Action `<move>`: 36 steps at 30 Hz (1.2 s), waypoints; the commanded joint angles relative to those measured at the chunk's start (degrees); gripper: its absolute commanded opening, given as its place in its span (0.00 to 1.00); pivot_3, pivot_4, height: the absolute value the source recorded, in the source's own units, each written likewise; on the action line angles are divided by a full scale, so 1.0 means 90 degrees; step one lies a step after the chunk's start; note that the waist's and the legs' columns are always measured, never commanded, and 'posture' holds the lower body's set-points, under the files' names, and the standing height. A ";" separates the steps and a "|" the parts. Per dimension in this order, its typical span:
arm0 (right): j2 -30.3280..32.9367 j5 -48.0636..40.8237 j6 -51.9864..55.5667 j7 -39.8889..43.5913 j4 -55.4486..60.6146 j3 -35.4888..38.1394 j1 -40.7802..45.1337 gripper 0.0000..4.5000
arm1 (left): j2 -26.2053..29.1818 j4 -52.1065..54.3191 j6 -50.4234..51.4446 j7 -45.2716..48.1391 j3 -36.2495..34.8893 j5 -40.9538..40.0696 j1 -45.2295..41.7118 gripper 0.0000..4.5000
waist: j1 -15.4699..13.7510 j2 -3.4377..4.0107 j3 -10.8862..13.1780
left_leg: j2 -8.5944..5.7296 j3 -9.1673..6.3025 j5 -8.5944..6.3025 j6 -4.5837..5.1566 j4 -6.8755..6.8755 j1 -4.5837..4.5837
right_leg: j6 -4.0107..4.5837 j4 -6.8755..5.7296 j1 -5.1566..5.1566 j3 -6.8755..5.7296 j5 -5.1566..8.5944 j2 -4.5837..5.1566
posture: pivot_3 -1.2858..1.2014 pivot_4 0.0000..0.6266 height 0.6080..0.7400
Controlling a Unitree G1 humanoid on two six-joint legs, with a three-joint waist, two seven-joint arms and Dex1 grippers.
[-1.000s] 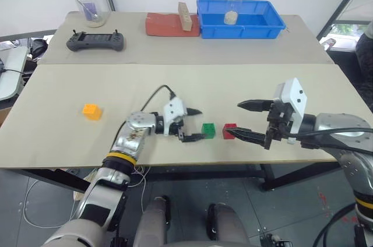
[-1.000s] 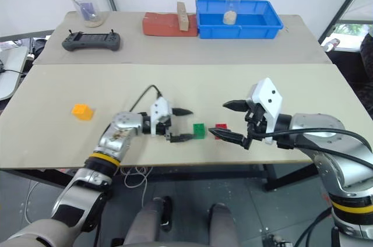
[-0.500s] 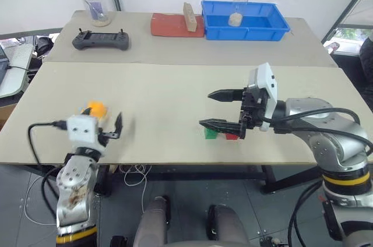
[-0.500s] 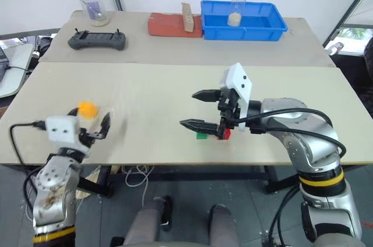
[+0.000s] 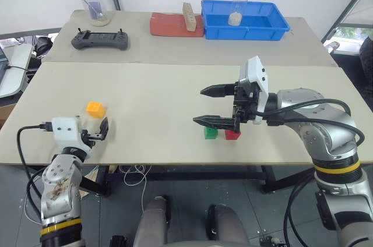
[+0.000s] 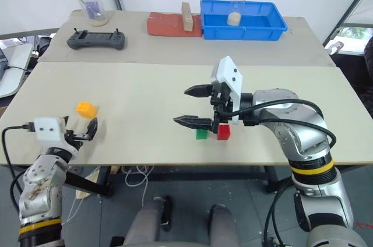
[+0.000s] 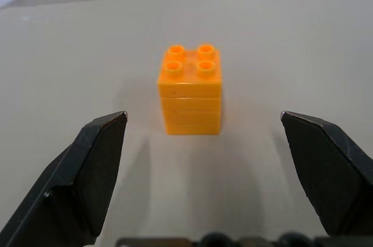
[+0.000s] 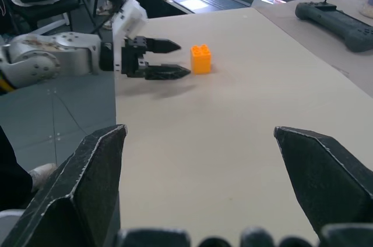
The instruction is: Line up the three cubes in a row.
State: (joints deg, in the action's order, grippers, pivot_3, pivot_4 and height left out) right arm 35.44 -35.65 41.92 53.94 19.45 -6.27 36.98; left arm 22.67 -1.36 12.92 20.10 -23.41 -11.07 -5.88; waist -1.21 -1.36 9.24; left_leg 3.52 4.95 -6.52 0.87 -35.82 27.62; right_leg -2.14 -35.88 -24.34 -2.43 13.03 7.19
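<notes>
While the green cube [image 5: 210, 133] and red cube [image 5: 232, 134] sit side by side near the desk's [image 5: 175, 84] front edge, the orange-yellow cube [image 5: 95, 109] waits toward the left edge, unplaced, ahead of the left gripper [image 5: 104, 130]; the right gripper [image 5: 211, 106] hovers above the pair, both with jaws spread, empty.

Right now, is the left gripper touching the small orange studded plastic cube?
Apart. The left wrist view shows the left gripper open, its black fingers short of the small orange studded plastic cube, with bare table on both sides.

A black controller [image 5: 97, 40], red block [image 5: 176, 25] and blue bin [image 5: 245, 21] line the far table.
</notes>
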 commanded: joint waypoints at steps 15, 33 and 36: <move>-0.0008 -0.0788 0.0484 -0.0642 0.0807 0.0621 0.0195 1.00 | 0.0474 -0.1565 -0.0928 0.0517 0.0488 -0.0067 -0.1043 0.38 | 0.0030 0.0000 0.0000 | 0.0028 0.0030 -0.0001 -0.0001 0.0008 0.0000 | 0.0011 0.0002 -0.0005 -0.0002 -0.0004 -0.0002 | 0.52 0.24 1.00; 0.0780 -0.0919 0.0601 -0.0989 0.1505 0.1231 -0.0820 1.00 | 0.0865 -0.0828 -0.0458 0.5388 0.3621 -0.0728 -0.2534 0.30 | 0.0047 -0.0002 0.0001 | 0.0040 0.0049 0.0001 0.0001 0.0010 0.0005 | 0.0019 0.0000 0.0006 -0.0002 -0.0001 -0.0012 | 0.52 0.24 1.00; 0.0816 -0.1025 0.0688 -0.1153 0.1647 0.1293 -0.0914 1.00 | 0.0755 -0.1742 -0.0985 0.5973 0.3926 -0.0501 -0.2990 0.30 | 0.0051 -0.0002 0.0002 | 0.0039 0.0046 0.0002 0.0003 0.0006 0.0005 | 0.0019 0.0000 0.0008 -0.0002 0.0000 -0.0015 | 0.52 0.24 1.00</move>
State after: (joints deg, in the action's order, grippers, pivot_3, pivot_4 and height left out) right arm 42.22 -43.64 47.67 44.46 32.13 3.26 28.60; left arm 29.58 -14.82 7.09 71.07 11.26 -16.61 -31.58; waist -0.75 -1.38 9.25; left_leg 3.86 5.36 -6.50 0.90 -35.79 27.66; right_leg -1.98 -35.87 -24.26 -2.44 13.03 7.06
